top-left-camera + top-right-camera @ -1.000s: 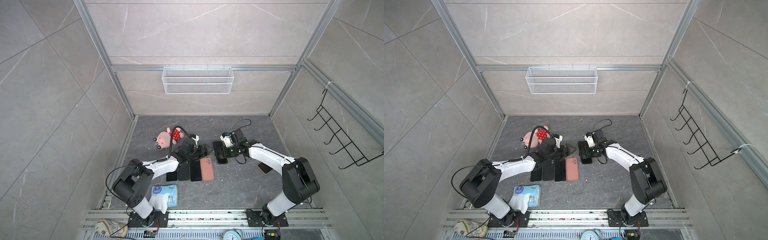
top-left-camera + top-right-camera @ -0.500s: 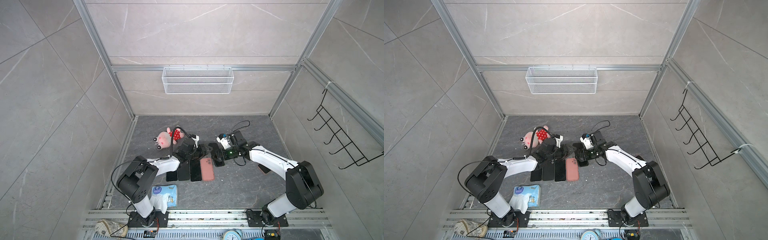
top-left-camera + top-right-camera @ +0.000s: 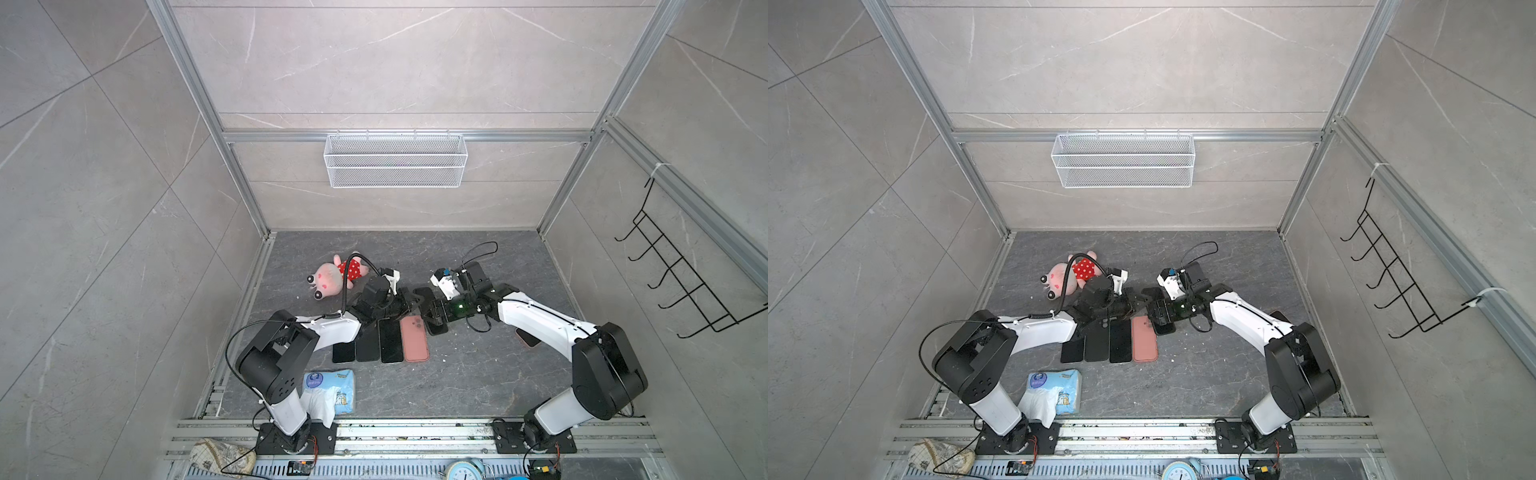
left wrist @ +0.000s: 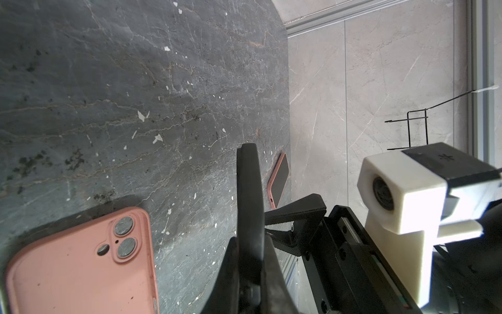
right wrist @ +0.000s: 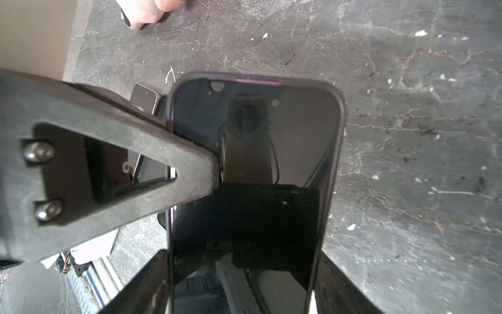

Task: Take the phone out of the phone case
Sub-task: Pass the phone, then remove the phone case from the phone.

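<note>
A second ago the jaws of the left gripper (image 3: pixel 409 306) stood wide apart. They have now closed together on the edge of the black phone case (image 5: pixel 341 130). In the right wrist view one of its fingers (image 5: pixel 163 152) lies across the case's rim and onto the screen. In the left wrist view the case shows edge-on, pinched between the fingers.

The right gripper (image 3: pixel 433 313) has kept its hold, its jaws clamped across the two long sides of the case. The phone (image 5: pixel 250 163) is still seated in the case, screen facing the right wrist camera.

The right arm has changed place, though. A second ago it held the phone well clear of the left gripper. Since then it has carried it a little leftward, to the left gripper. The two grippers now meet near the middle, just past the far end of the pink phone (image 3: pixel 414 338) that closes the row of dark phones (image 3: pixel 390 340).

That row, the plush toy (image 3: pixel 332 278) toward the far left corner and the tissue pack (image 3: pixel 328 386) at the near edge lie as before.
</note>
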Available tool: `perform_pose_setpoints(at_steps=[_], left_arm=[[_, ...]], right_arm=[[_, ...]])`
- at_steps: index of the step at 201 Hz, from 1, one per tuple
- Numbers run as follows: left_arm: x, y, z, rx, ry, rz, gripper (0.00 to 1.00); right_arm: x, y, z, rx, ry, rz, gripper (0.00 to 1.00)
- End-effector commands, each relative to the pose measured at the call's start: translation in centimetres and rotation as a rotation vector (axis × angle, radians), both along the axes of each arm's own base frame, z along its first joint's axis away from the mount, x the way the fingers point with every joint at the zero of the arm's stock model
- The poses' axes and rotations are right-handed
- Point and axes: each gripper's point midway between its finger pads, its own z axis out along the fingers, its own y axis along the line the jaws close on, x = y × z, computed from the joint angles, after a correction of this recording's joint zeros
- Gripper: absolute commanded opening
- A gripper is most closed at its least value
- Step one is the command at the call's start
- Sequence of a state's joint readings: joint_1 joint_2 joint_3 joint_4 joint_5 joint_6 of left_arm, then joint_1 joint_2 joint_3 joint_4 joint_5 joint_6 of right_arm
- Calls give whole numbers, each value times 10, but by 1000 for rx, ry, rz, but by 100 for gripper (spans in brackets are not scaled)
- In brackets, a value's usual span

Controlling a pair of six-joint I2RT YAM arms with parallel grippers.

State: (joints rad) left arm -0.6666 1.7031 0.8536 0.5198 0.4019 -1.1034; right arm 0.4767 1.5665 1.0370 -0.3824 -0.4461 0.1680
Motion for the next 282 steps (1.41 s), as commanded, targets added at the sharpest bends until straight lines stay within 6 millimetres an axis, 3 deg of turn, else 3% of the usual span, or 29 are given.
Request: perform_pose_setpoints(at_steps=[1,22,42,74,105,139,179,282], left_arm=[[4,4,6,-15,-26,15,0],[7,11,21,-25,-72,55,0],[13,27,42,-61,-134,137,0],[22,59,90,-160,-276,300,0],[22,91,131,-298,-395,456,0],[18,104,162,-472,-450,519,0],[15,102,177,-617,-451,510,0],[10,87,179,-676,-420,485,0]], right_arm=[[2,7,18,61,-39,-8,39],[3,1,28,105,-52,-114,60],[-1,-5,51,212,-74,-222,77],[-9,-19,93,363,-116,-366,90],[-19,-22,114,562,-101,-445,96],[-24,-14,120,757,-29,-462,94],[-25,1,121,915,39,-444,83],[-20,28,134,1028,36,-347,50]])
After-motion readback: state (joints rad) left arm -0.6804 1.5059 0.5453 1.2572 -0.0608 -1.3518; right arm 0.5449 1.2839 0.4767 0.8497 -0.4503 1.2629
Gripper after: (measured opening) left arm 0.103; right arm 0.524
